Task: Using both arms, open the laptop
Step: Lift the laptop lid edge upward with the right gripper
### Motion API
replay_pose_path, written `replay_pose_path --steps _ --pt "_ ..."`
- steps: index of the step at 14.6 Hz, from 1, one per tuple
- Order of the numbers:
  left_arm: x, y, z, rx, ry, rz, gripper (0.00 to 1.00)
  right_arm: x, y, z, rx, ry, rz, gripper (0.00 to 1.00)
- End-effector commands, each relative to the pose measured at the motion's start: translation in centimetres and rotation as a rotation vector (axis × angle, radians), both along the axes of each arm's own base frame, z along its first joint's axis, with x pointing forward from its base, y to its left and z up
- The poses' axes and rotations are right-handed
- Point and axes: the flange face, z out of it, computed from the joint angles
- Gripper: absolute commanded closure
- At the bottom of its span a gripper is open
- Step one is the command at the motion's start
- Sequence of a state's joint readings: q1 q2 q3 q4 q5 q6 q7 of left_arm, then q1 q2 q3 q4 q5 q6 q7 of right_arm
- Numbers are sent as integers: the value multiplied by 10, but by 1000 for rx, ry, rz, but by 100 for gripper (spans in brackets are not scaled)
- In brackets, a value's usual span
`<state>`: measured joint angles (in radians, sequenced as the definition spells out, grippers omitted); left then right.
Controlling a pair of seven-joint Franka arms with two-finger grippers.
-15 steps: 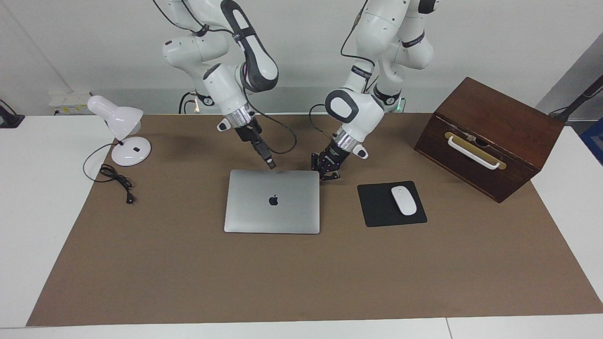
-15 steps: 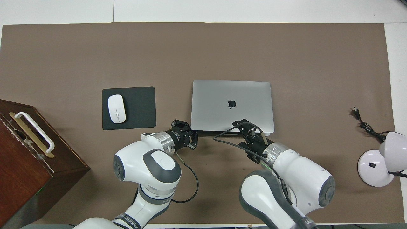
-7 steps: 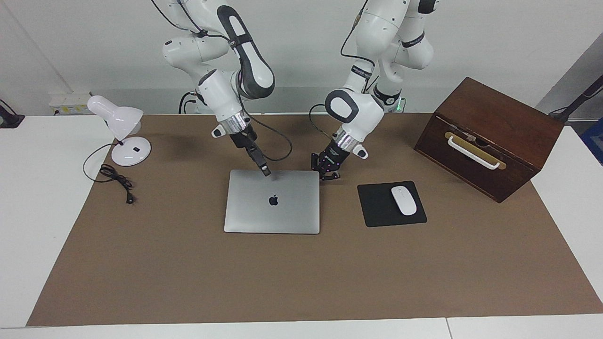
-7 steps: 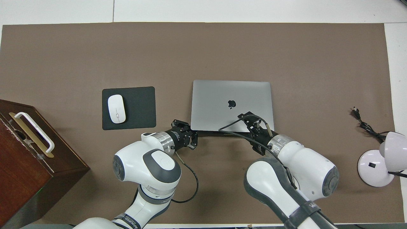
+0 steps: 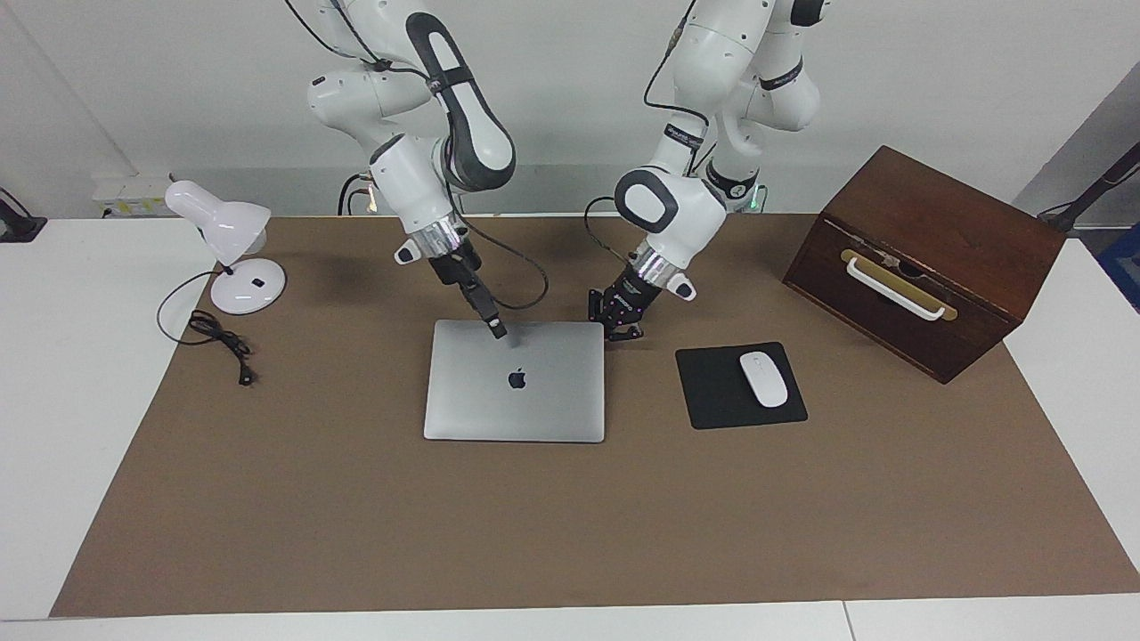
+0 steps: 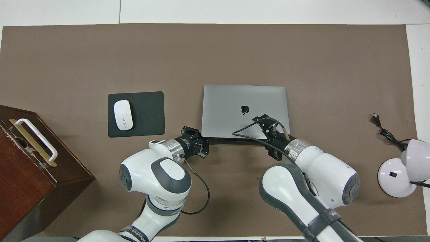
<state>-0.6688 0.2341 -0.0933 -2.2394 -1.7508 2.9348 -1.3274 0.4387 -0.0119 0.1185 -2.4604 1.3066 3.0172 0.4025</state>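
The silver-grey laptop (image 5: 534,405) (image 6: 235,97) lies partly open on the brown mat, logo up. My right gripper (image 5: 499,331) (image 6: 266,121) slants down, open, over the lid's strip nearest the robots, at or just above the surface. My left gripper (image 5: 623,333) (image 6: 203,144) sits low on the mat, shut, right beside the laptop's robot-side corner toward the left arm's end. Whether it touches the laptop cannot be told.
A black mouse pad (image 5: 708,396) with a white mouse (image 5: 763,378) lies beside the laptop toward the left arm's end. A brown wooden box (image 5: 926,258) with a white handle stands past it. A white desk lamp (image 5: 227,240) and its cord (image 5: 218,338) are at the right arm's end.
My right gripper has moved from the laptop's robot-side edge out over the lid, and its arm has swung a little toward its own end. The left arm has stayed still.
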Motion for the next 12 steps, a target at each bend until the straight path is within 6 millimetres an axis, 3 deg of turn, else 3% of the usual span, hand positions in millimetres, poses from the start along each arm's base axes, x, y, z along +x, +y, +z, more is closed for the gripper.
replay_pose_path --steps 1,12 --pt "3 2 -27 43 16 6 100 13 -5 3 8 -15 22 0" --pt "1 1 -27 45 15 1 100 37 10 22 43 -59 11 0"
